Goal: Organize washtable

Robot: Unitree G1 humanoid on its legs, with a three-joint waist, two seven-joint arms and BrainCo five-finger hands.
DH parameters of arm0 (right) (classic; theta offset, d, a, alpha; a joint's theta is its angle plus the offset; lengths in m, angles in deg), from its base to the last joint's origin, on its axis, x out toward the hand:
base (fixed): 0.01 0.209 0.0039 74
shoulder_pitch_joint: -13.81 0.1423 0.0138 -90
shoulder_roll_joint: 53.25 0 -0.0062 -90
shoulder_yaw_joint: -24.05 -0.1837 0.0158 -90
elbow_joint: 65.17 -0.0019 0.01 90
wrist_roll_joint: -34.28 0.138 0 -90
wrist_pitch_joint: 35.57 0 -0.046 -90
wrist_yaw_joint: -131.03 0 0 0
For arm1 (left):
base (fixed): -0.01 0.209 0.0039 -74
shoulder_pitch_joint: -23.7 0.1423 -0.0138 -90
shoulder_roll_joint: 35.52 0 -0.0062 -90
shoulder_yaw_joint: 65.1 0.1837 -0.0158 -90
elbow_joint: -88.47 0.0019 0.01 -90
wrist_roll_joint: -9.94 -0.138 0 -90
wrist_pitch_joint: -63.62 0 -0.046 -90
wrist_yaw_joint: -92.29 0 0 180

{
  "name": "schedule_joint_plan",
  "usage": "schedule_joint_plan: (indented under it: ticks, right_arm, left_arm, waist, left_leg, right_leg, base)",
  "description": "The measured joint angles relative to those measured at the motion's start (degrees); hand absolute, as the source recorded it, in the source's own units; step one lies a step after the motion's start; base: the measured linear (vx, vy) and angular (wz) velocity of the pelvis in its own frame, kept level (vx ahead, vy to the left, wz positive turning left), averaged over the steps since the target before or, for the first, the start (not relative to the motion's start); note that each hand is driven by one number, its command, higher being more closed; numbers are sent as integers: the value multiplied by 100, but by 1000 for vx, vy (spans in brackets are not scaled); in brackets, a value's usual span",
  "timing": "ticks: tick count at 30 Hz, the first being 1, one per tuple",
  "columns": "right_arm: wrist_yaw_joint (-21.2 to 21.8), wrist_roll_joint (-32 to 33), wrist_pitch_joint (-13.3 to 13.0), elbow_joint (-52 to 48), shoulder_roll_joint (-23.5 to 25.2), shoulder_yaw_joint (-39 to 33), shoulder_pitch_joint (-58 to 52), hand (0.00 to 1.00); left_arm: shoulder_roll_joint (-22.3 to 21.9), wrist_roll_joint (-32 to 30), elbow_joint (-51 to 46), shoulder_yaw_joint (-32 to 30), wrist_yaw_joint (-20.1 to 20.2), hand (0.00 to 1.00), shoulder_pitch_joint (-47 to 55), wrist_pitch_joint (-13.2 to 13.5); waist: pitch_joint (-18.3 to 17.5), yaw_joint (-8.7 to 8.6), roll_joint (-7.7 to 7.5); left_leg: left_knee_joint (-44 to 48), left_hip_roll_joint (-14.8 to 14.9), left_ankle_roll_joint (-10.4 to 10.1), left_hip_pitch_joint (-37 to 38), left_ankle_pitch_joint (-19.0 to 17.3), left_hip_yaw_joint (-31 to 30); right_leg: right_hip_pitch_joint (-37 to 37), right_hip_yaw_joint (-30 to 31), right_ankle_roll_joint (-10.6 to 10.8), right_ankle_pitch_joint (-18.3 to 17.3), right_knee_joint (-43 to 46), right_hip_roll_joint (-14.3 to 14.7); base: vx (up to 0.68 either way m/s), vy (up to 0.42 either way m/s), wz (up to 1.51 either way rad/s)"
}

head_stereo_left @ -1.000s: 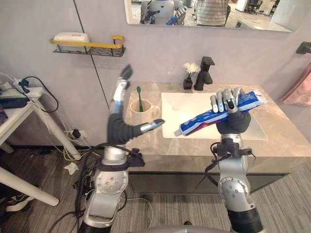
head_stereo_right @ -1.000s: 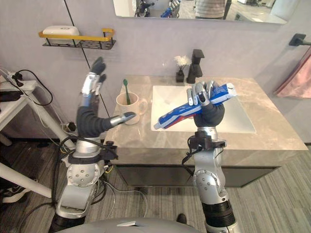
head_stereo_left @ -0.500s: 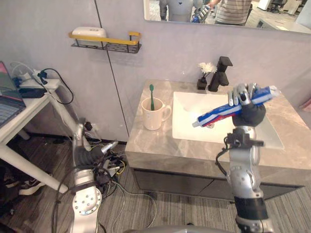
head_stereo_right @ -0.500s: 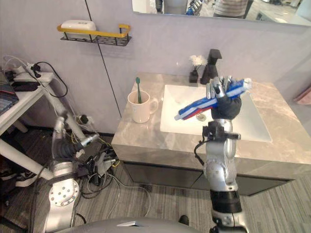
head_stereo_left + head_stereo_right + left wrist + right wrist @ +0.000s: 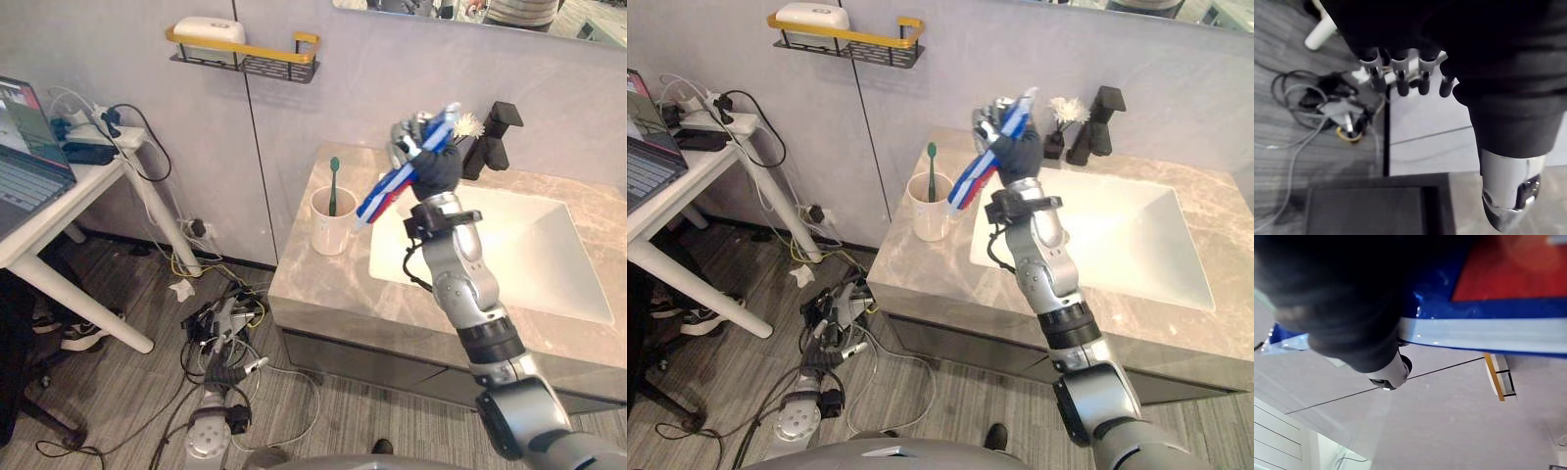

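My right hand (image 5: 432, 164) is raised over the left part of the marble counter (image 5: 323, 294), shut on a blue, white and red toothpaste tube (image 5: 397, 178). The tube tilts steeply, its lower end hanging just right of the white cup (image 5: 331, 221). A green toothbrush (image 5: 334, 184) stands in that cup. In the right wrist view the tube (image 5: 1498, 308) lies across the hand, past the thumb (image 5: 1387, 376). My left hand (image 5: 1399, 78) hangs low beside the cabinet, above the floor cables, fingers straight and holding nothing.
A white sink basin (image 5: 509, 259) fills the counter's right part, with a black faucet (image 5: 497, 125) and a small flower vase (image 5: 468, 127) behind it. A wall shelf (image 5: 245, 47) holds a white soap. A white desk (image 5: 59, 211) with a laptop stands left; cables (image 5: 220, 323) cover the floor.
The camera has swung left and downward. My left arm dropped from counter height to near the floor. My right hand carried the tube left from over the sink toward the cup, tilting it steeper.
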Motion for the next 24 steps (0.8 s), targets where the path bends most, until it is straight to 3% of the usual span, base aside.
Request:
schedule_joint_plan:
  ticks: [24]
  right_arm:
    - [-340,-633,127,1064,-399,465,1921,100]
  left_arm:
    - [212,2,244,474,86,0,-77,-14]
  waist:
    - [411,227,-208]
  left_leg:
    - [118,9,-2,-273,0,-42]
  right_leg:
    - [-178,-7,-13,35,-1,13]
  base:
    - [-12,-2,1]
